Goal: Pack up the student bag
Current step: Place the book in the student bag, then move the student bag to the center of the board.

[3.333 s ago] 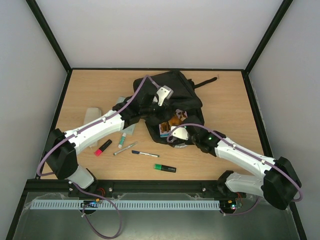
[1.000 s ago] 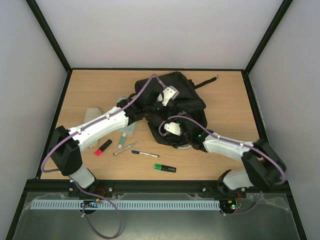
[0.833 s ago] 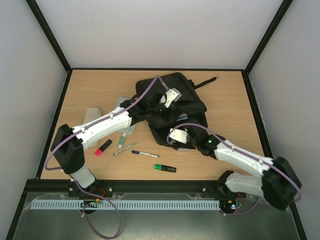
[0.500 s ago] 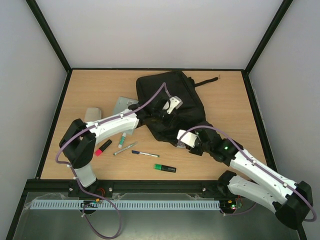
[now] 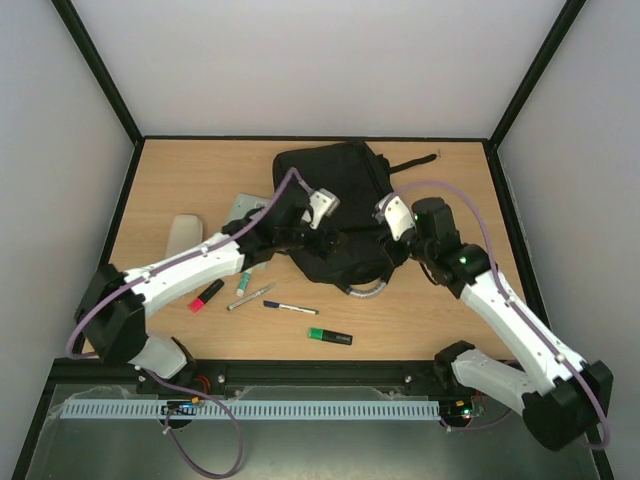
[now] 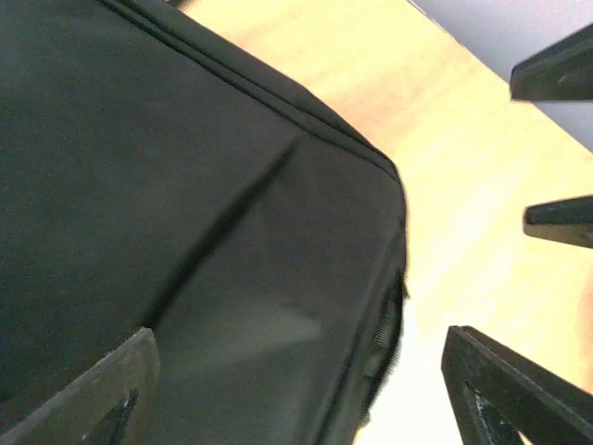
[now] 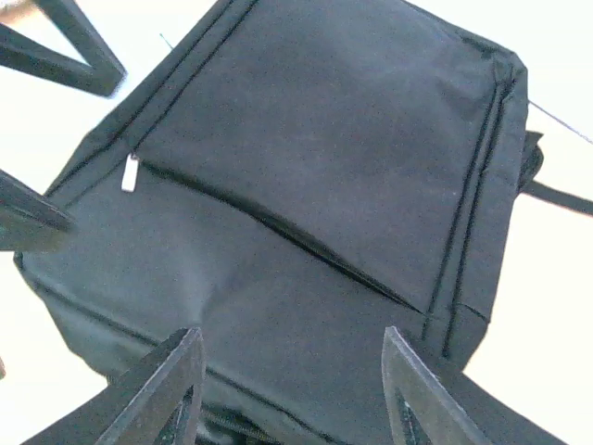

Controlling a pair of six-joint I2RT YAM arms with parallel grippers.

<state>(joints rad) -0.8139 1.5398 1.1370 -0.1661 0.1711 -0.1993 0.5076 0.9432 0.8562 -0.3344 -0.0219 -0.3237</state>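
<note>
While beneath right claw, student bag.

robot lab booth: white walls, black frame, wooden table.

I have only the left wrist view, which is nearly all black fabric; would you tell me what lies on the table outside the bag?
Observer: A red marker, a green highlighter and three other pens lie on the table, near-left of the bag.
Operator: Thank you. Where is the right gripper?
Observer: The right gripper hangs open above the bag, holding nothing.
Operator: And which way does the bag face?
Observer: Its grey handle sticks out at the near edge.
</note>
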